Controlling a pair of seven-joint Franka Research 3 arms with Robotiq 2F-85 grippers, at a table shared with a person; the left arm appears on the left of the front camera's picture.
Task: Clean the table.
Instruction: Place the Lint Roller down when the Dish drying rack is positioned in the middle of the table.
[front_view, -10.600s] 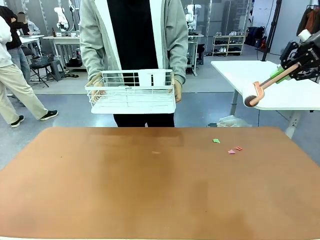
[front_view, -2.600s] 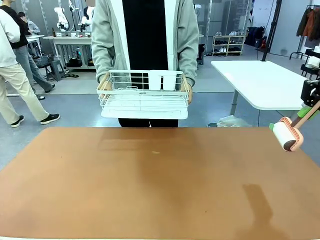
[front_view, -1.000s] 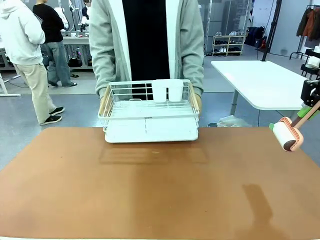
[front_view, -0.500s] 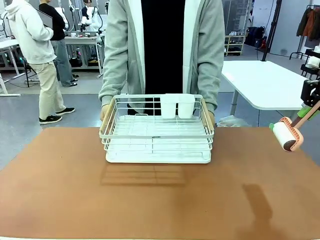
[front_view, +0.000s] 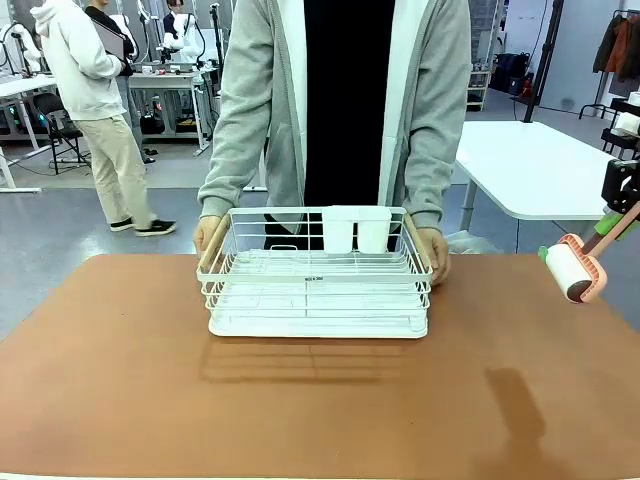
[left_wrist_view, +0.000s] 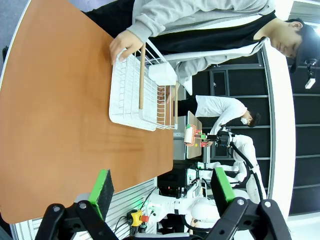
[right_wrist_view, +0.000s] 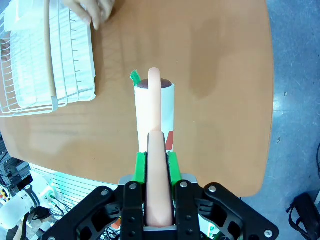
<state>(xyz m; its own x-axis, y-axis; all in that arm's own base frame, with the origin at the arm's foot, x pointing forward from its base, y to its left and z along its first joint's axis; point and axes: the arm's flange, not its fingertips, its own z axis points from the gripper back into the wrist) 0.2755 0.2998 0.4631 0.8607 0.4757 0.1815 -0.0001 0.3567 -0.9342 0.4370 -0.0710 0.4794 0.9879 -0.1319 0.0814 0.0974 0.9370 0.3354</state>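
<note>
The terracotta table (front_view: 320, 400) spreads across the front view. At its right edge, above the top, my right gripper (front_view: 615, 222) is shut on the pink handle of a lint roller (front_view: 570, 272). In the right wrist view the gripper (right_wrist_view: 156, 167) clamps that handle, and the white roller (right_wrist_view: 155, 115) carries a green scrap and a red scrap. My left gripper (left_wrist_view: 162, 186) is open with nothing between its green pads, high over the table (left_wrist_view: 60, 125).
A person at the far side holds a white wire rack (front_view: 315, 272) with both hands; it rests on the table's far middle, with two white cups at its back. A white table (front_view: 530, 165) stands at the back right. Other people walk at the far left.
The person has stepped up and lowered the wire rack onto the table. My right gripper and the roller have stayed still for the last second. The coloured scraps seen earlier are gone from the table.
</note>
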